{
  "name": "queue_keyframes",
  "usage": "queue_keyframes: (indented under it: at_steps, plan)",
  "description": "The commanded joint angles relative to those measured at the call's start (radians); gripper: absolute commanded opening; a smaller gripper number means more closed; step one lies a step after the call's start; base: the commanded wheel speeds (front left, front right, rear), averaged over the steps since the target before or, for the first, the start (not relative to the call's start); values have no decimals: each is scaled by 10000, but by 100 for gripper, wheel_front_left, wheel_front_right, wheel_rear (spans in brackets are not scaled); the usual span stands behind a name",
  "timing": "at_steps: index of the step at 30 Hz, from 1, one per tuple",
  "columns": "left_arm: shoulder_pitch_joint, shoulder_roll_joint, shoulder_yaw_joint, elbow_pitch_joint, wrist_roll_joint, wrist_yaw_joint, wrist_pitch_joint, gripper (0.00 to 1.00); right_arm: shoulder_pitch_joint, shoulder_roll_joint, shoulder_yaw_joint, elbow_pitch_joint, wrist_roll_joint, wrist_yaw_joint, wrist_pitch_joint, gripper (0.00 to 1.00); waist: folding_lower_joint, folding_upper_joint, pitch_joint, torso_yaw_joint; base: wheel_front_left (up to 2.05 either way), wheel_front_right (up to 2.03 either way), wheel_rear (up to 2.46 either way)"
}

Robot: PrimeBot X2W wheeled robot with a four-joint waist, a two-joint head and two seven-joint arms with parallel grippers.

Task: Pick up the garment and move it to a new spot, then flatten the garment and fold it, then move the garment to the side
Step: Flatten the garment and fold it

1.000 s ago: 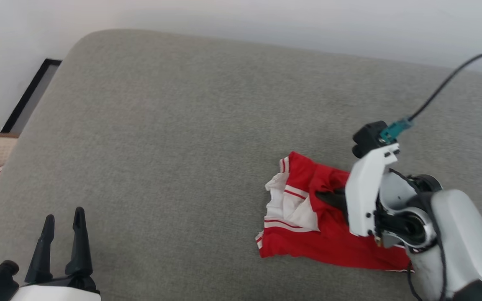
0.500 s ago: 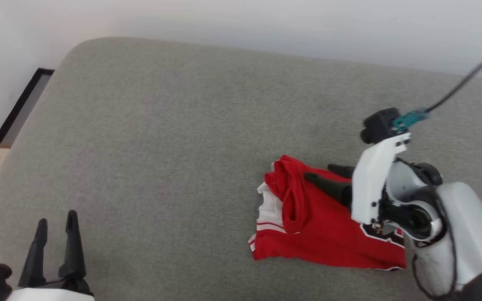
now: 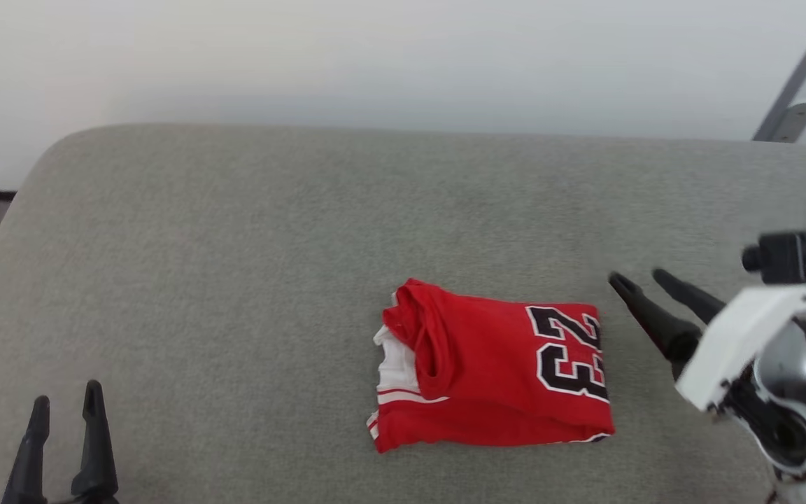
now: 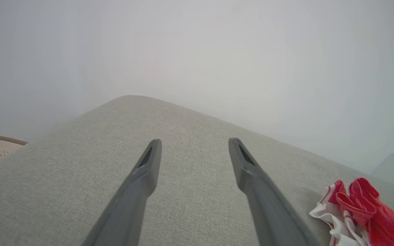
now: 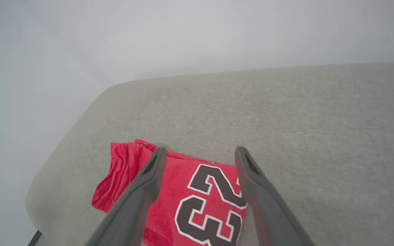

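Red jersey point(image 3: 494, 371) lies folded; left end effector point(image 3: 67, 392) and right end effector point(image 3: 635, 275) gape empty; moving it aside likely needs regrasping.

Spread left tool point(image 4: 194, 141) over grey cushion point(image 4: 63, 164), crumpled garment point(image 4: 361, 212) lower right

A folded red jersey garment point(image 3: 490, 374) lies flat on a wide grey fabric cushion point(image 3: 235, 280), right of its middle and toward its near edge. The dark two-fingered right gripper point(image 3: 635, 274) is near the garment's right side, apart from it. The dark two-fingered left gripper point(image 3: 67, 391) is over the cushion's near left corner, well apart from the garment. A pale wall point(image 3: 403, 63) stands behind the cushion.
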Motion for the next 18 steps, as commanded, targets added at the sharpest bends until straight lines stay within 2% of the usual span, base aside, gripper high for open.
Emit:
queue_keyframes:
  at_steps: [1,5,11,18]
  plan:
    - [134,44,33,-46,78,-28,-48,100,247,-39,-33,-48,8,1,-175,100,0,0,-218,-229,0,0,0]
    - [357,33,45,-132,204,-28,-48,100,862,-153,-292,-141,-169,1,-1062,100,0,0,-452,-507,0,0,0]
    - [594,-98,126,-250,479,-28,-48,100,1409,-433,-128,-105,-675,1,-2896,100,0,0,-670,-841,0,0,0]
    - [714,-35,62,-339,806,-30,-48,100,1604,-855,194,532,-1996,1,-5014,100,0,0,-790,-1084,0,0,0]
